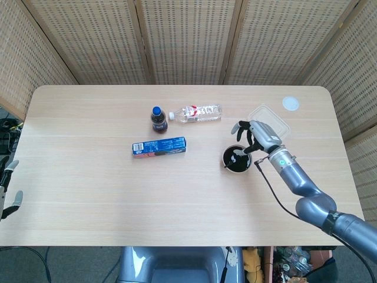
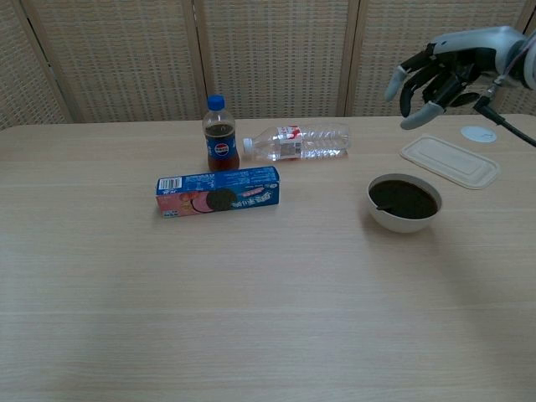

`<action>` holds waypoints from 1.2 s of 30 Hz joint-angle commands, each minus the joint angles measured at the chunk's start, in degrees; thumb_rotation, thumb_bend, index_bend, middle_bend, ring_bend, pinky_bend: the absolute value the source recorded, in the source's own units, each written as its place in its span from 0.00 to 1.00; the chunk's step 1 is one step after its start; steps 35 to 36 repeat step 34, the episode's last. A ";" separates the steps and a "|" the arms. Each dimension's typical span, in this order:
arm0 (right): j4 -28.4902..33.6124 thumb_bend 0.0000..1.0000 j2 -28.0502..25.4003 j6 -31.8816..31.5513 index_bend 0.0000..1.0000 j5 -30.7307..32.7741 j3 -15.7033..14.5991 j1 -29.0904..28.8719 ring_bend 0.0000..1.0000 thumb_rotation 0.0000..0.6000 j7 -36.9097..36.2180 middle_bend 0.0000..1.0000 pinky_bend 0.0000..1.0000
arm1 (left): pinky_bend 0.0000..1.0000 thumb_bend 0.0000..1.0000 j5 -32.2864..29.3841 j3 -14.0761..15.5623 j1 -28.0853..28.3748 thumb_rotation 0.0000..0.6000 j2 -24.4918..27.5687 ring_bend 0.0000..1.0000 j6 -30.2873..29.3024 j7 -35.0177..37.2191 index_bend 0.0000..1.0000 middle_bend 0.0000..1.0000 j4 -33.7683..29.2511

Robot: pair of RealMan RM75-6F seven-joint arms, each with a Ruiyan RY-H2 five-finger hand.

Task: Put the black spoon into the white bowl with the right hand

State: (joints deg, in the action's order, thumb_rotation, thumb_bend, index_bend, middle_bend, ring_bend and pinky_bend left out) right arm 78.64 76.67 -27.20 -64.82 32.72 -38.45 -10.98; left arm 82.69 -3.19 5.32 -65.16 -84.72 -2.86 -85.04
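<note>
The white bowl (image 1: pixel 237 160) (image 2: pixel 404 204) stands right of centre on the table, its inside dark. The black spoon (image 2: pixel 405 199) lies inside it and is hard to pick out from the dark interior. My right hand (image 1: pixel 257 134) (image 2: pixel 439 71) hovers well above and behind the bowl, fingers spread, holding nothing. My left hand (image 1: pixel 6 187) shows only at the left edge of the head view, off the table, fingers apart and empty.
A clear plastic lid (image 2: pixel 449 160) and a small white cap (image 2: pixel 478 134) lie behind the bowl. A cola bottle (image 2: pixel 220 135) stands at centre back, a water bottle (image 2: pixel 300 141) lies beside it, and a blue cookie box (image 2: pixel 218 191) sits in front.
</note>
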 commanded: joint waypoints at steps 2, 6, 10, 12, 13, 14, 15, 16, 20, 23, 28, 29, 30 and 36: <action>8.70 0.12 -4.07 -16.16 0.43 -2.60 -4.63 7.51 0.51 1.00 6.60 0.46 0.69 | 0.00 0.46 0.91 -0.50 -0.33 1.00 -0.72 0.00 -1.90 1.12 0.07 0.00 0.90; 11.67 0.12 -5.05 -23.28 0.43 -3.78 -7.37 10.57 0.40 1.00 10.94 0.38 0.57 | 0.00 0.46 1.51 -0.55 -0.65 1.00 -1.06 0.00 -2.96 1.91 0.07 0.00 1.40; 13.06 0.12 -5.09 -29.90 0.40 -5.72 -9.85 13.16 0.25 1.00 14.86 0.29 0.36 | 0.00 0.46 2.27 -0.39 -0.94 1.00 -1.16 0.00 -3.78 2.56 0.04 0.00 1.44; 13.67 0.12 -5.41 -36.07 0.36 -8.30 -13.16 16.37 0.19 1.00 19.83 0.25 0.28 | 0.00 0.46 3.41 0.25 -1.30 1.00 -1.38 0.00 -4.47 2.43 0.01 0.00 0.96; 14.09 0.12 -5.19 -38.98 0.34 -9.40 -14.35 17.68 0.16 1.00 21.53 0.22 0.25 | 0.00 0.46 4.06 0.54 -1.43 1.00 -1.59 0.00 -4.86 2.24 0.00 0.00 0.74; 14.20 0.12 -4.90 -40.59 0.33 -10.00 -14.96 18.28 0.14 1.00 22.34 0.20 0.22 | 0.00 0.46 4.46 0.66 -1.48 1.00 -1.76 0.00 -5.11 2.19 0.00 0.00 0.70; 14.08 0.12 -4.71 -41.89 0.32 -10.48 -15.49 18.78 0.13 1.00 23.04 0.20 0.21 | 0.00 0.46 4.91 0.78 -1.49 1.00 -1.93 0.00 -5.34 2.21 0.00 0.00 0.69; 13.87 0.13 -4.60 -43.75 0.31 -11.18 -16.43 19.69 0.11 1.00 24.28 0.19 0.20 | 0.00 0.46 5.50 1.02 -1.56 1.00 -2.21 0.00 -5.62 2.22 0.00 0.00 0.74; 14.27 0.13 -4.68 -47.32 0.28 -12.35 -19.16 22.01 0.07 1.00 27.09 0.15 0.14 | 0.00 0.46 6.11 1.52 -1.73 1.00 -2.74 0.00 -5.64 1.62 0.00 0.00 0.92; 14.26 0.13 -4.44 -49.66 0.27 -13.08 -21.45 23.88 0.05 1.00 29.30 0.13 0.12 | 0.00 0.46 6.46 2.09 -2.00 1.00 -3.06 0.00 -5.51 0.95 0.00 0.00 0.77; 14.66 0.13 -4.05 -52.85 0.26 -13.25 -23.51 26.46 0.04 1.00 30.08 0.13 0.11 | 0.00 0.46 6.95 2.85 -2.50 1.00 -3.15 0.00 -5.52 0.18 0.00 0.00 0.25; 14.76 0.13 -4.09 -53.46 0.26 -13.35 -23.78 26.92 0.04 1.00 29.91 0.13 0.11 | 0.00 0.46 7.08 2.94 -2.62 1.00 -3.18 0.00 -5.67 0.07 0.00 0.00 0.17; 14.86 0.13 -4.20 -53.86 0.26 -13.45 -24.04 27.26 0.04 1.00 29.87 0.13 0.11 | 0.00 0.46 7.14 3.00 -2.72 1.00 -3.23 0.00 -5.76 -0.02 0.00 0.00 0.14; 15.38 0.13 -4.65 -54.68 0.26 -13.58 -24.50 27.91 0.04 1.00 30.07 0.13 0.11 | 0.00 0.46 6.98 3.29 -2.97 1.00 -3.38 0.00 -5.41 -0.51 0.00 0.00 -0.15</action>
